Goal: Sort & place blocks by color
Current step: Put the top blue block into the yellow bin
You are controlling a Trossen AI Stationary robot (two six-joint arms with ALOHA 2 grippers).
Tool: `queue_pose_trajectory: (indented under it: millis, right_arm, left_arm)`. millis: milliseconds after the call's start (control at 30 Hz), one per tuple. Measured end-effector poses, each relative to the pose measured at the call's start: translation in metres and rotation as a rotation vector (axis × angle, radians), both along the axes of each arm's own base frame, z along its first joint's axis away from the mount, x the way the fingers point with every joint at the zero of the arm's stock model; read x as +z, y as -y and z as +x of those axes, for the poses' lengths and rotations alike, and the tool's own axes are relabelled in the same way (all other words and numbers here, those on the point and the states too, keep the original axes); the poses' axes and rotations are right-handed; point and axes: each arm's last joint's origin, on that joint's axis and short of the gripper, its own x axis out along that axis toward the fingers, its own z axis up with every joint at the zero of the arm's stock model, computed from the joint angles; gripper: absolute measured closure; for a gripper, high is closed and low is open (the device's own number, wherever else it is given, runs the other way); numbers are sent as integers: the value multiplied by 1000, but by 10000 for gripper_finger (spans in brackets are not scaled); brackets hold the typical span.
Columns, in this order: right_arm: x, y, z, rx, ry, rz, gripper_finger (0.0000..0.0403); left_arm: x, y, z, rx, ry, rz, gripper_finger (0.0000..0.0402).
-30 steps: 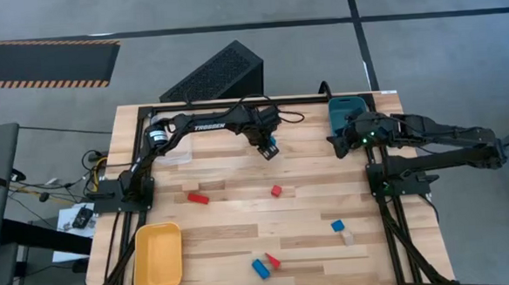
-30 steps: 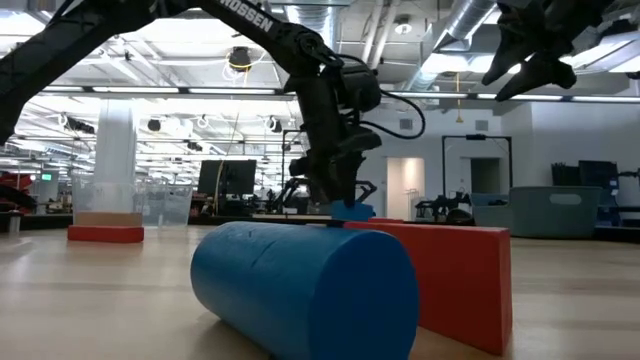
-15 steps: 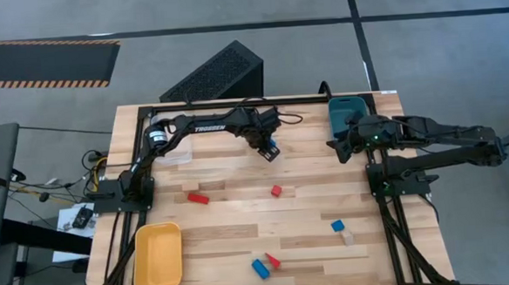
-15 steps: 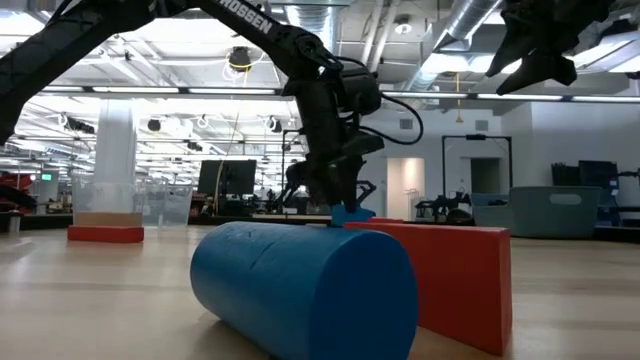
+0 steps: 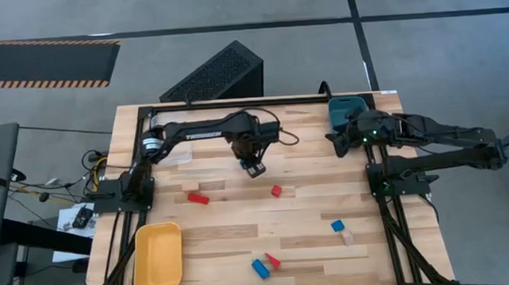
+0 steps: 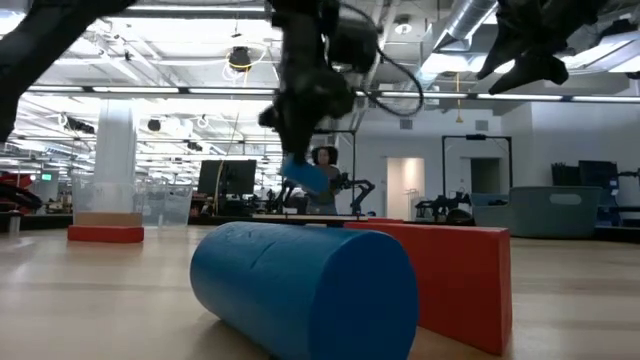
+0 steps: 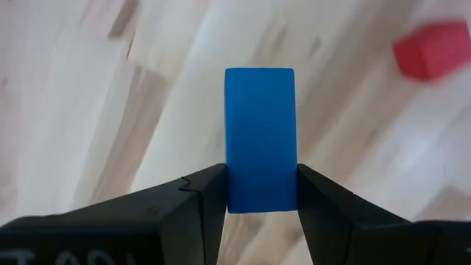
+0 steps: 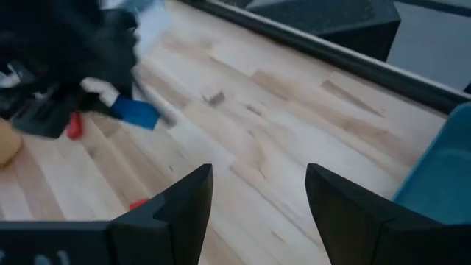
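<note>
My left gripper (image 5: pixel 255 169) hangs over the middle of the table's far half, shut on a blue block (image 7: pixel 259 140), which also shows raised above the table in the low view (image 6: pixel 305 175). My right gripper (image 8: pixel 257 199) waits open and high at the far right, near the teal tray (image 5: pixel 345 111). On the tabletop lie a flat red block (image 5: pixel 197 198), a red cube (image 5: pixel 276 191), a blue block (image 5: pixel 337 226) beside a pale wood block (image 5: pixel 348 237), and a blue block (image 5: pixel 260 268) beside a red wedge (image 5: pixel 273 261). My left gripper pinches the blue block's two long sides (image 7: pixel 229 184) between its two fingers, at the block's end nearest the wrist. The fingers point down from above. The block hangs below them, lifted clear of the table.
A yellow tray (image 5: pixel 157 256) sits at the near left corner and a clear tray (image 5: pixel 178 155) at the far left by the left arm's base. A black frame runs along the table's edges. Bare wood lies between the scattered blocks.
My left gripper has risen and moved toward the table's near-left, tipping until it points straight down. The blue block has gone with it and now hangs well above the tabletop. My right arm has kept still.
</note>
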Motion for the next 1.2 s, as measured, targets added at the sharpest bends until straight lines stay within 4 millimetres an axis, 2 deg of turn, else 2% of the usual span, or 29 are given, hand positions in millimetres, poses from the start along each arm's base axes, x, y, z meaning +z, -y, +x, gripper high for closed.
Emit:
queue_pose_trajectory:
  millis: [200,333,467,633,833,1000,1200]
  right_arm:
    - [6,4,10,-27,103,0,159]
    - [6,6,20,-39,128,16,159]
    - [2,7,36,-51,149,51,159]
    - [-4,1,59,-50,207,135,159]
    - [-9,-18,89,-4,304,224,159]
    - [-17,-33,110,-16,363,262,159]
    - [-24,-49,134,-1,375,301,159]
  left_arm:
    - [35,20,-33,-3,50,64,276]
    - [56,33,-69,33,120,100,276]
    - [65,55,-112,65,163,92,276]
    - [64,92,-167,38,185,29,276]
    - [65,134,-219,-27,224,-50,276]
    - [54,165,-248,-121,208,-87,276]
    - [26,203,-273,-235,151,-147,276]
